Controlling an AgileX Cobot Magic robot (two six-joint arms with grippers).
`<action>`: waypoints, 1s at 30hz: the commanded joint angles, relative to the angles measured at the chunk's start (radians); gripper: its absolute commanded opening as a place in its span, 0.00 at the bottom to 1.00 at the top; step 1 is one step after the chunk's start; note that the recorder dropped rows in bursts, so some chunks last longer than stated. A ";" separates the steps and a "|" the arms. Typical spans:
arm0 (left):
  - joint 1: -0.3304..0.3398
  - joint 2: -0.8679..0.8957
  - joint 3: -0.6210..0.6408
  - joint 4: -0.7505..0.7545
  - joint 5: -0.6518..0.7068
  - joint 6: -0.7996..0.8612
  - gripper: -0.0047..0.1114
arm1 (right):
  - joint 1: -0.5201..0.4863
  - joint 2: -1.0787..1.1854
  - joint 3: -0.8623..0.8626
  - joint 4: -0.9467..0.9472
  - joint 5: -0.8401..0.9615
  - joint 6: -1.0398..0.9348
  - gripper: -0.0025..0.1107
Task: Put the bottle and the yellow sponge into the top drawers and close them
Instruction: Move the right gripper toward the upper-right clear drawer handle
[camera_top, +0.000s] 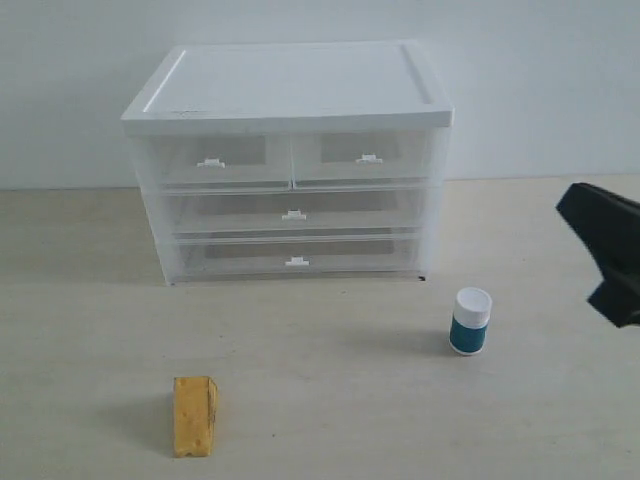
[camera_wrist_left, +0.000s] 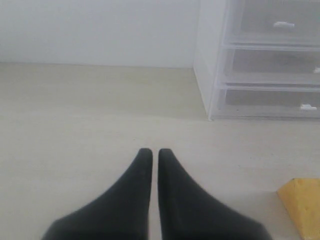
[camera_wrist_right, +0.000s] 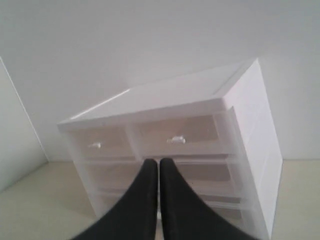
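The teal bottle (camera_top: 470, 321) with a white cap stands upright on the table, right of the cabinet's front. The yellow sponge (camera_top: 194, 415) stands near the front left; one corner of the sponge (camera_wrist_left: 302, 202) shows in the left wrist view. Both top drawers, the left one (camera_top: 211, 162) and the right one (camera_top: 367, 158), are closed under the white lid. My right gripper (camera_wrist_right: 159, 162) is shut and empty, facing the cabinet's front; its black body (camera_top: 607, 250) shows at the right edge. My left gripper (camera_wrist_left: 155, 151) is shut and empty above bare table, out of the exterior view.
The clear plastic cabinet (camera_top: 290, 160) stands at the back middle against a white wall, with two closed full-width drawers (camera_top: 293, 214) below the top pair. The pale table (camera_top: 330, 390) spreads in front of it.
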 joint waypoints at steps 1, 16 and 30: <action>0.004 -0.003 0.004 -0.006 0.001 0.006 0.08 | 0.126 0.200 -0.069 0.082 -0.064 -0.130 0.02; 0.004 -0.003 0.004 -0.006 0.001 0.006 0.08 | 0.661 0.539 -0.343 0.794 -0.028 -0.725 0.02; 0.004 -0.003 0.004 -0.006 0.001 0.006 0.08 | 0.661 0.745 -0.552 0.964 -0.064 -0.740 0.52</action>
